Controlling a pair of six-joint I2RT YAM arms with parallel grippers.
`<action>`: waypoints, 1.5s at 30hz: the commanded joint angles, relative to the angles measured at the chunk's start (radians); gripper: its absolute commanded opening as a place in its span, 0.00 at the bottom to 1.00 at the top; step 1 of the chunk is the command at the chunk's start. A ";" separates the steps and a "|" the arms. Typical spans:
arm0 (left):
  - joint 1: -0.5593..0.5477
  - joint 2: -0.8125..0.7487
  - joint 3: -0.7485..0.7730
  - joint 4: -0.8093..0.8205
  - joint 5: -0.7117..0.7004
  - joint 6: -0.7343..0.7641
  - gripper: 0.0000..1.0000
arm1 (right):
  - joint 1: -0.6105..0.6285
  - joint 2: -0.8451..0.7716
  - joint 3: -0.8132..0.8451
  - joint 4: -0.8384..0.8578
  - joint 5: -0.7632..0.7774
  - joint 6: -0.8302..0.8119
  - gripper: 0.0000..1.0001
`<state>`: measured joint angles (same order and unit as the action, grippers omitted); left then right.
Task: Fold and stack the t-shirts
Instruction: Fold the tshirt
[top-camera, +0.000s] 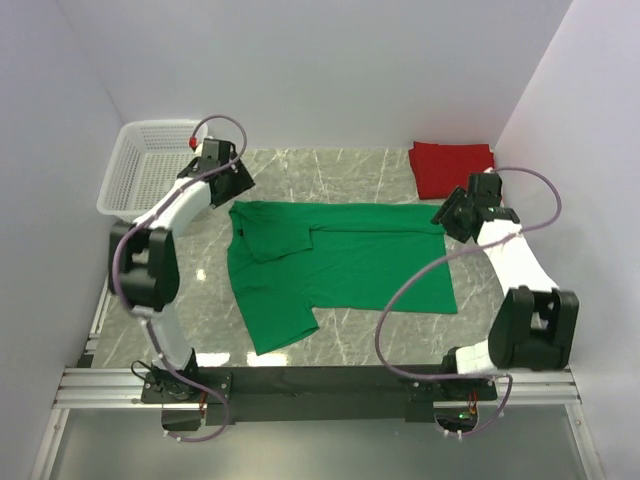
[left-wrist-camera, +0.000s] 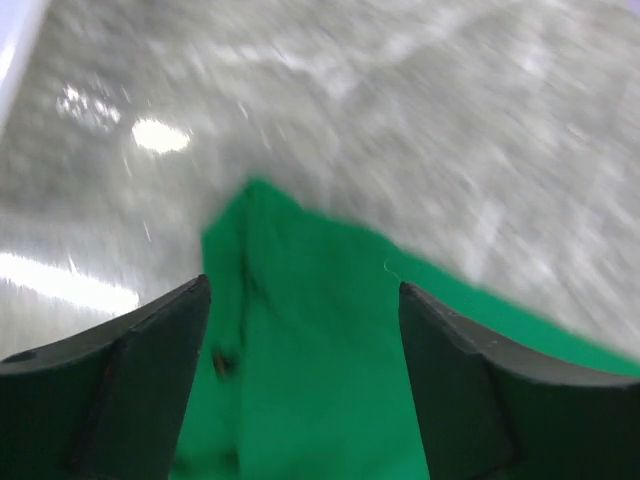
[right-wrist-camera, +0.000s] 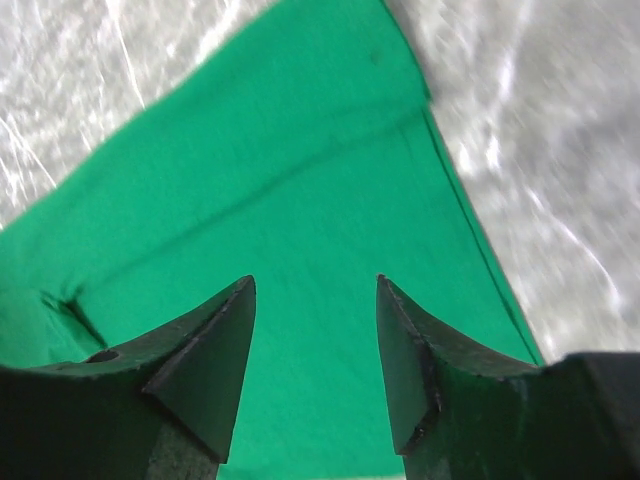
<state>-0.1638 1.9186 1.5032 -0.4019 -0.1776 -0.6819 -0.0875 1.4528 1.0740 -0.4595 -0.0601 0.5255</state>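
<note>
- Green soft-cloth short-sleeved t-shirt (top-camera: 345, 265) spread sideways across the middle of the grey marble-patterned desk (top-camera: 330, 170). Mostly flat, with one flap folded over on its far-left part and a longer piece reaching toward the near edge on the left.
- Black left claw (top-camera: 232, 183) poised over the far-left corner of the green t-shirt, close beside the white plastic mesh basket (top-camera: 135, 170) at the far-left corner of the desk.
- Left wrist view, blurred: left claw (left-wrist-camera: 302, 290) spread wide, nothing gripped between its two dark fingers (left-wrist-camera: 150, 370).
- Same view: a pointed corner of the green t-shirt (left-wrist-camera: 320, 380) directly below and between the fingers, bare desk (left-wrist-camera: 420, 120) beyond it. The tips do not touch the cloth.
- Black right claw (top-camera: 450, 213) over the far-right corner of the green t-shirt, right at the cloth's edge.
- Right wrist view: right claw (right-wrist-camera: 314, 285) parted to a middling gap, holding nothing.
- Same view: smooth green t-shirt (right-wrist-camera: 290, 180) filling the space under and ahead of the fingertips, one straight fold line running across it. Cloth edge off to the right, with bare desk (right-wrist-camera: 560, 170) past it.
- Red cloth t-shirt (top-camera: 452, 168), folded into a rectangle, at the far-right of the desk against the back wall.
- Red t-shirt apart from the green t-shirt, just beyond the right claw and well away from the left claw, in neither one's grasp.
</note>
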 joint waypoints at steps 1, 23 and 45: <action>-0.063 -0.199 -0.084 0.002 0.092 -0.019 0.83 | 0.009 -0.132 -0.045 -0.088 0.046 -0.035 0.59; -0.138 -0.731 -0.859 -0.074 0.003 -0.099 0.66 | 0.008 -0.508 -0.422 -0.226 0.160 -0.009 0.54; -0.148 -0.552 -0.867 -0.008 0.024 -0.070 0.33 | 0.008 -0.355 -0.395 -0.343 0.217 0.080 0.53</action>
<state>-0.3027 1.3457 0.6445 -0.4202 -0.1608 -0.7570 -0.0849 1.0710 0.6540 -0.7673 0.1196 0.5774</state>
